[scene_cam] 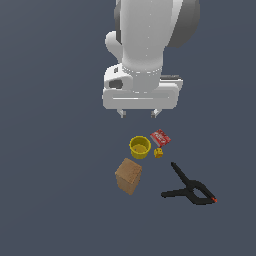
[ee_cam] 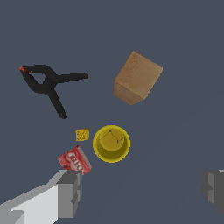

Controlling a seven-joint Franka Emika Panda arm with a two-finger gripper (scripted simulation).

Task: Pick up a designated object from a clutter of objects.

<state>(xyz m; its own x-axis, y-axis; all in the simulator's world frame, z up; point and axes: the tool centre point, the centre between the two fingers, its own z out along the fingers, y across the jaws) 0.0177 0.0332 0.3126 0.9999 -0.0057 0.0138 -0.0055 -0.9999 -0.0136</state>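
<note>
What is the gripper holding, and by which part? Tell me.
Nothing. The gripper hangs open above the clutter, its fingers spread apart and empty; the brown box lies untouched.

There is one brown box (scene_cam: 129, 175), one yellow cup (scene_cam: 140, 147), one red-and-white packet (scene_cam: 161, 137), one tiny yellow cube (scene_cam: 158, 153), and one black spring clamp (scene_cam: 189, 188).

light: even, dim | shadows: seemingly none cast | blur: none, sharp render
</note>
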